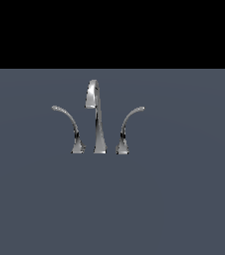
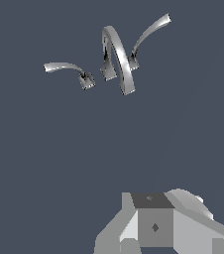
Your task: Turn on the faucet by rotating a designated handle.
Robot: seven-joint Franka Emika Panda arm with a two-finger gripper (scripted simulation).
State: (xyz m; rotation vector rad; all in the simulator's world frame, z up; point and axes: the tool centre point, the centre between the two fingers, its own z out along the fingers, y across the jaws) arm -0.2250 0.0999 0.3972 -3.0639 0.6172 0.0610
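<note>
approach step: the hand (image 2: 153, 238), finger state i cannot tell, sits well apart from the faucet (image 1: 97, 119); next, reach the handle (image 1: 68, 122), left of centre.

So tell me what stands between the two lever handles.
The spout stands between the handle arcing to the exterior view's left and the other lever. The exterior view shows it plainly.

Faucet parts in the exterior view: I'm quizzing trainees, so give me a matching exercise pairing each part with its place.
Things:
1. spout
2. handle
3. other lever
4. gripper

Places:
A. on the exterior view's right, tip arcing right
B. seen only in the wrist view
C. middle, tallest
D. on the exterior view's left, tip arcing left

Pairs: 1-C, 2-D, 3-A, 4-B
</note>
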